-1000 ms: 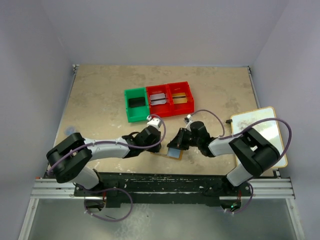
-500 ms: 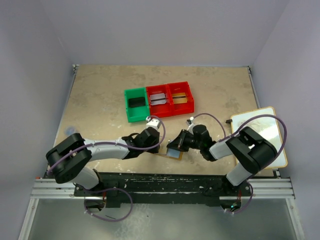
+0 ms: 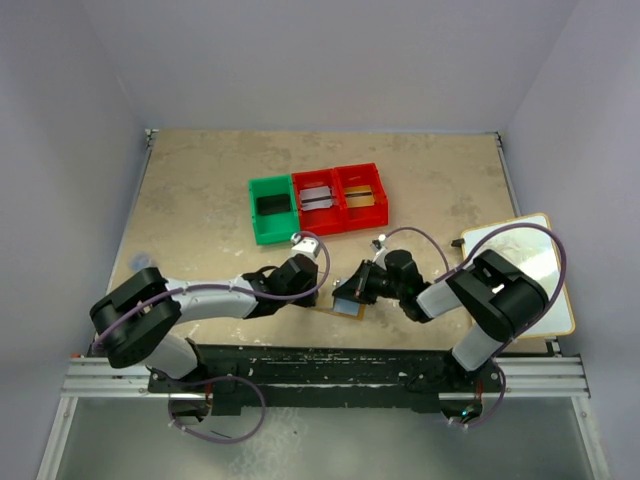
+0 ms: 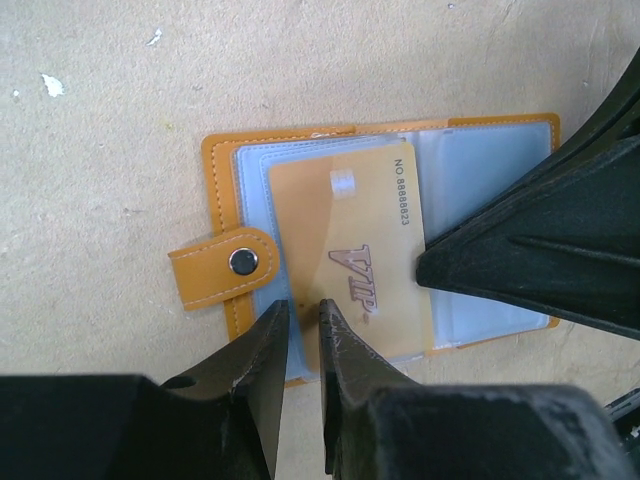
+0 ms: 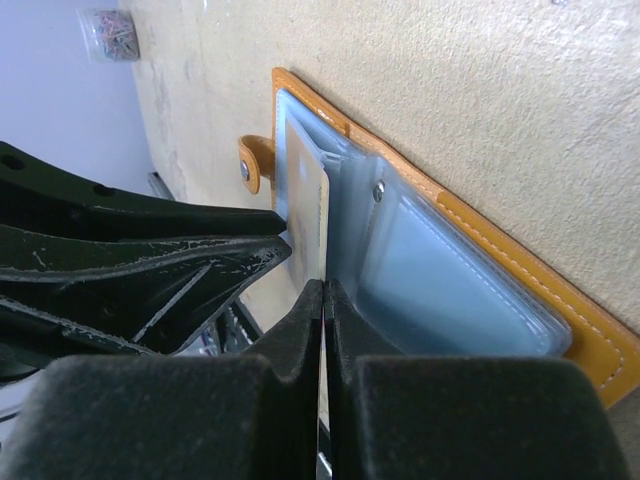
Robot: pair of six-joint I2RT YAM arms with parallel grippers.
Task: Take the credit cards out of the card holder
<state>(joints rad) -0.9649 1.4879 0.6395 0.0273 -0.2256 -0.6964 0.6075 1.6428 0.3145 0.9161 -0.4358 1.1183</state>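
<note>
Open card holder (image 4: 222,160) flat on the worktop (image 4: 100,150) near its front edge. Right hand (image 5: 323,290) pinched shut on the gold credit card (image 4: 350,240); left hand (image 4: 303,315) nearly closed, holding nothing. Risk: the unpinned holder drags along, or the card slips free

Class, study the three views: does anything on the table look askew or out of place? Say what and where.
Yes. The gold card lies slanted across the open wallet, not square in its clear pocket. One edge is lifted, pinched by the right gripper. It looks partly pulled out. Nothing else stands out.
</note>
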